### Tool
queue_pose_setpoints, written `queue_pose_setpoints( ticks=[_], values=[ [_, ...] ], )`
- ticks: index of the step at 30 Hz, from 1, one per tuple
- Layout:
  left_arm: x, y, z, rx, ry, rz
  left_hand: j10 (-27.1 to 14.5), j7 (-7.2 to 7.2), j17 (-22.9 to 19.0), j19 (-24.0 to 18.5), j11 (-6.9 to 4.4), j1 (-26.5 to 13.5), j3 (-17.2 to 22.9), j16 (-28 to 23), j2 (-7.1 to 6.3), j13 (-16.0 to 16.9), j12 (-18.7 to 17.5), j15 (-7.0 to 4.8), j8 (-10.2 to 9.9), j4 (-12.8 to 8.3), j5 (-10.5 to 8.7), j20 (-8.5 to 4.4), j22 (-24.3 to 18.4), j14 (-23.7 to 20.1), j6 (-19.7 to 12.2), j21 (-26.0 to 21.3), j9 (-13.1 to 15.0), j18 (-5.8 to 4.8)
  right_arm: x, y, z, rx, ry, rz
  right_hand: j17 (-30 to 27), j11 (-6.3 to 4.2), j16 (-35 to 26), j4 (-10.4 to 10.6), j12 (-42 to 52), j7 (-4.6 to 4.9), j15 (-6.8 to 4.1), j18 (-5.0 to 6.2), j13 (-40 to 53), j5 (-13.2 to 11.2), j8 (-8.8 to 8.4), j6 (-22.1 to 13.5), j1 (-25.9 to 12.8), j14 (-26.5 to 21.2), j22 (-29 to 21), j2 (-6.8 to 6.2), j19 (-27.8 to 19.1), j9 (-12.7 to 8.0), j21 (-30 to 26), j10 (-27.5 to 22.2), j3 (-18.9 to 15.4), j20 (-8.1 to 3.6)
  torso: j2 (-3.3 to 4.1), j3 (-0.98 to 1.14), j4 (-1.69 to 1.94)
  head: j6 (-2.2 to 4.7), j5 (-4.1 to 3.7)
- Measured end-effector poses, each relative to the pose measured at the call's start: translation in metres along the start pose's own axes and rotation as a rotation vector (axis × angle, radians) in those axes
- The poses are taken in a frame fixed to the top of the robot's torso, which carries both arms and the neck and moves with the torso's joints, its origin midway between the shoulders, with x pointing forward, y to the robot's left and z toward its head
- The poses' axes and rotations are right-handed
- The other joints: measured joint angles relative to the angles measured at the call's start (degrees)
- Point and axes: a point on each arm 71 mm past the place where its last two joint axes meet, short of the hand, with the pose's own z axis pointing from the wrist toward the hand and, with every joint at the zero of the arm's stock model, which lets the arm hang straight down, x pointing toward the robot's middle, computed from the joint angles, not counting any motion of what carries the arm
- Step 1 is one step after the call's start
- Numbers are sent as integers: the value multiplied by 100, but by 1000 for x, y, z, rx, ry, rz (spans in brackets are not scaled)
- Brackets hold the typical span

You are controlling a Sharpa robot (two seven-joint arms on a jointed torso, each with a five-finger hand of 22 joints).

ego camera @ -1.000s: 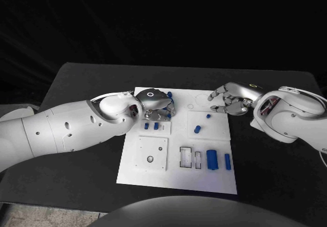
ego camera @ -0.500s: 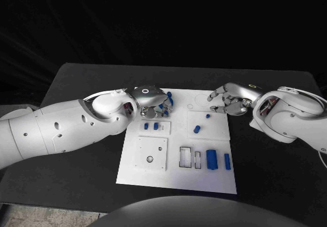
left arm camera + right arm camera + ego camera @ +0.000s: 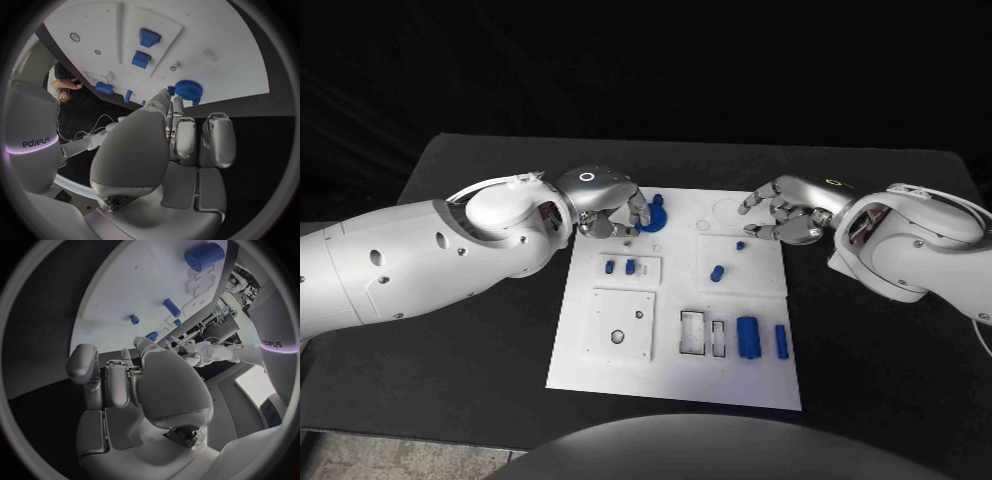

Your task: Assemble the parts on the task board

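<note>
Head view, upper centre: left robot hand (image 3: pixel 600 203) half-hides the blue gear (image 3: pixel 651 217) (grip unclear); right robot hand (image 3: pixel 788 213) curls in, nothing visibly held.

Two bulky white arms with small dark holes are seen. Each ends in a silver metal hand, the left hand (image 3: pixel 600 202) and right hand (image 3: pixel 790 212), marked by a small ring.

Head view looks down on task board (image 3: pixel 678 300); wrist views close behind hands; all share board.
</note>
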Motion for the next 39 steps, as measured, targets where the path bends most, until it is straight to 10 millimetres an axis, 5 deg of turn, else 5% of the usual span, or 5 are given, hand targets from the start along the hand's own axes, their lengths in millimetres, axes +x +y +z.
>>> queue_pose_setpoints(
  ticks=[26,39],
  values=[
    [16,15,-18,-104,38,-14,21,21,-6,0,21,-28,36,0,-28,-50,-90,20,-30,27,60,0,-2,-20,-23,0,-47,0,2,-2,-1,5,6,2,-6,0,0,0,1,-17,0,0,0,0,0,17,0,0,3,0,0,-5,0,0,0,0,-1,-2,-13,0,49],
    [18,19,-16,-125,42,4,-332,-61,-243,-139,13,78,246,-132,-133,-91,-255,0,-124,-183,207,10,-3,-185,-269,-180,-189,0,2,-2,-1,5,8,3,-6,0,0,0,1,-17,0,0,1,0,0,17,0,0,2,0,0,-4,0,0,0,0,-3,3,-16,0,49]
  ],
)
